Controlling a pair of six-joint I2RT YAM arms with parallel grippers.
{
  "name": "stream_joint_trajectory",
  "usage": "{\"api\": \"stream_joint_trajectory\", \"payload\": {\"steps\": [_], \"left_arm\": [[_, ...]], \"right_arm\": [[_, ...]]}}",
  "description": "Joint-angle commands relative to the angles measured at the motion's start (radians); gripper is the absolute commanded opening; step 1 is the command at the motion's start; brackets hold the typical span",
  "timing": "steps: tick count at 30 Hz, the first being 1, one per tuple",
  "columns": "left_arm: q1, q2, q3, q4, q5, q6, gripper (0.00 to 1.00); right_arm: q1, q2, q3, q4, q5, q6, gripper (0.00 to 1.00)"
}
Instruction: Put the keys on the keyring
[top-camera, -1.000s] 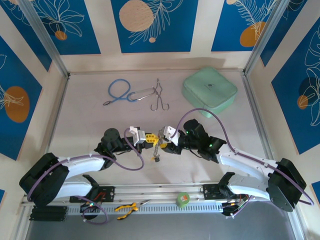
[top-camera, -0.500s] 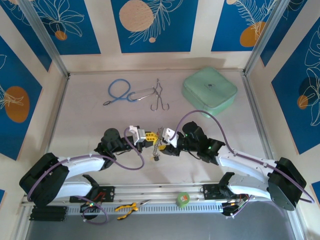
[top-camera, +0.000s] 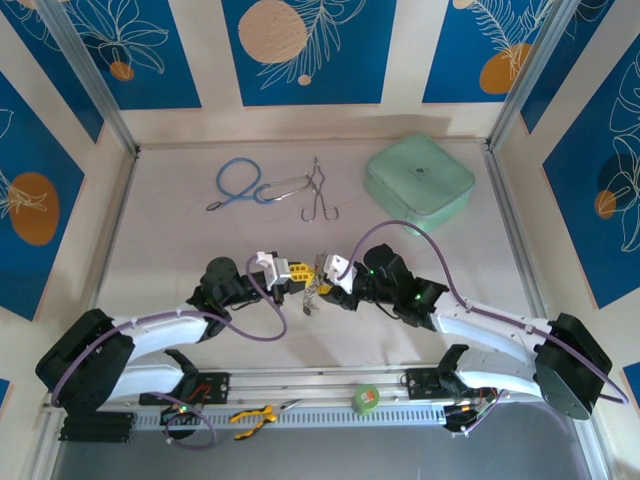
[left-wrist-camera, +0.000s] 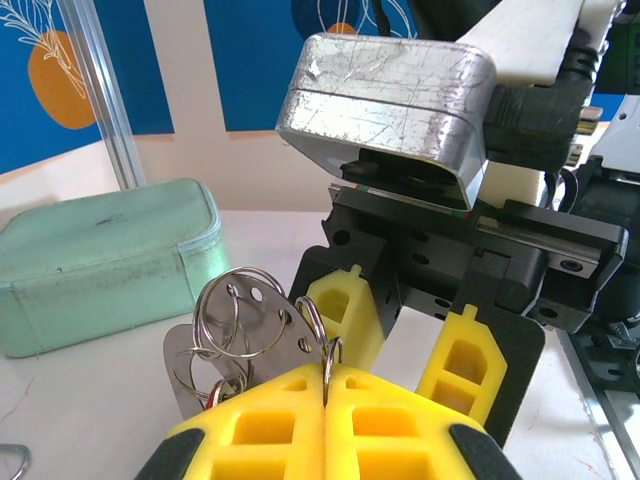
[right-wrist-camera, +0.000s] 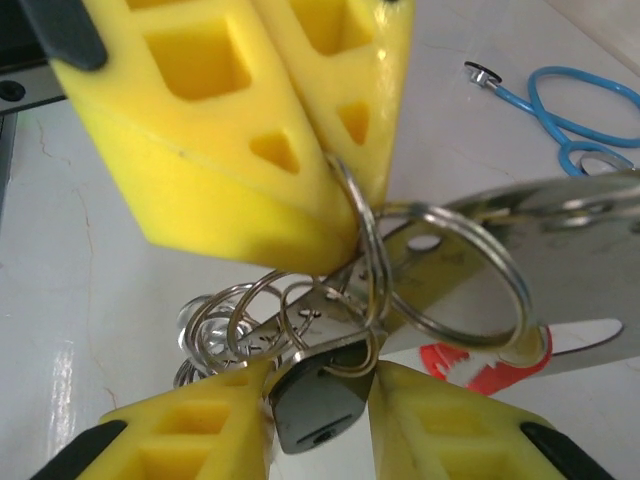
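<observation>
Over the table's near middle, my two grippers meet tip to tip. My left gripper (top-camera: 296, 279) (left-wrist-camera: 328, 374) is shut on a thin silver split ring of the keyring (right-wrist-camera: 362, 228). More silver rings (left-wrist-camera: 232, 312) and a flat holed metal plate (left-wrist-camera: 270, 340) are linked to this ring. My right gripper (top-camera: 322, 284) (right-wrist-camera: 316, 388) faces it, its yellow fingers closing on the black plastic head of a key (right-wrist-camera: 312, 412). That key hangs from the same ring. A red tag (right-wrist-camera: 478, 368) lies behind the rings. The bundle (top-camera: 311, 298) dangles between both grippers.
At the back lie a blue cord loop (top-camera: 237, 181), steel forceps (top-camera: 318, 196) and a mint-green pouch (top-camera: 418, 181). A green tape roll (top-camera: 367, 398) and yellow-handled pliers (top-camera: 254, 413) sit on the front rail by the arm bases.
The right gripper has stayed in place and closed a little. The dangling bundle of keys and chain now hangs shorter and higher between them.
</observation>
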Motion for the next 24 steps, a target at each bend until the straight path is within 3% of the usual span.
{"api": "stream_joint_trajectory", "payload": {"steps": [1,14,24], "left_arm": [[-0.005,-0.022,-0.004,0.014,-0.006,0.017,0.00],[-0.006,-0.024,-0.002,0.010,0.003,0.014,0.00],[-0.005,-0.029,-0.004,0.006,-0.004,0.018,0.00]], "right_arm": [[0.004,-0.026,-0.017,-0.024,-0.001,-0.025,0.31],[0.002,-0.019,-0.013,0.020,0.042,-0.021,0.27],[0.003,-0.042,-0.012,0.002,0.061,-0.044,0.05]]}}
